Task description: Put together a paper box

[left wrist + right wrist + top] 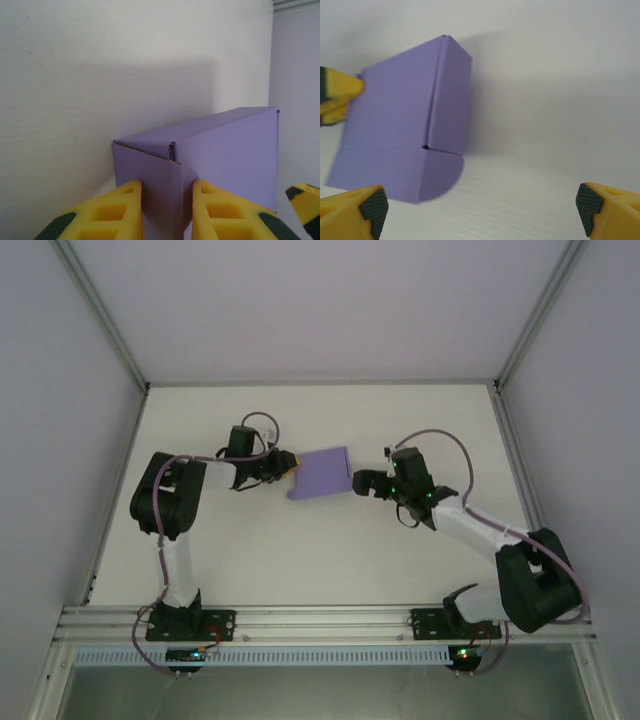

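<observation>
Left claw (166, 190) is nearly closed, pinching one end wall of the box (225, 150). Right claw (481, 202) gapes wide and empty just beside the opposite side, with the box mid-tabletop (300, 560). Thin corrugated card, so likely light, stiff along creases but easy to crush or skid; best pinched at wall edges, not flat panels.

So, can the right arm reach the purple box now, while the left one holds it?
Probably yes. The right end effector is open and close to the free side of the paper box, and nothing lies between them. The left end effector grips the opposite edge, out of the way.
</observation>
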